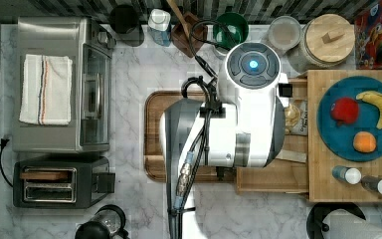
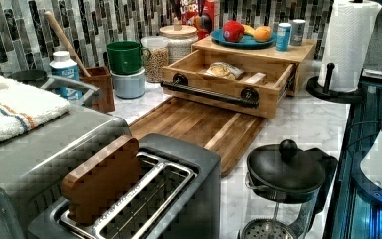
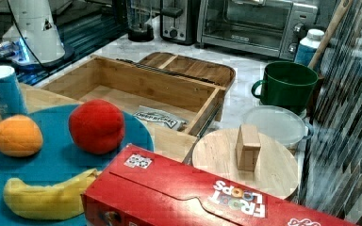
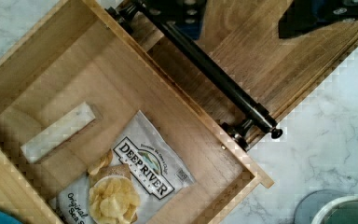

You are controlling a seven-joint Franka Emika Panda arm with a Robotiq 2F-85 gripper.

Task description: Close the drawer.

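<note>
Hiding drawer [image 1: 278, 177] from above: arm [image 1: 229, 129]

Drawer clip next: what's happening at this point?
The drawer under the butcher-block slab stands pulled open, with a chip bag lying inside. The Panda arm hangs above it, and the wrist view looks straight down on the black bar handle. Nothing is touching the handle, so closing has not begun.

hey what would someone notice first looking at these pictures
The open drawer, pulled out over the dark board, with a chip bag inside. Above it, a blue plate of fruit, and the white robot arm hanging over the drawer in the top view.
</note>
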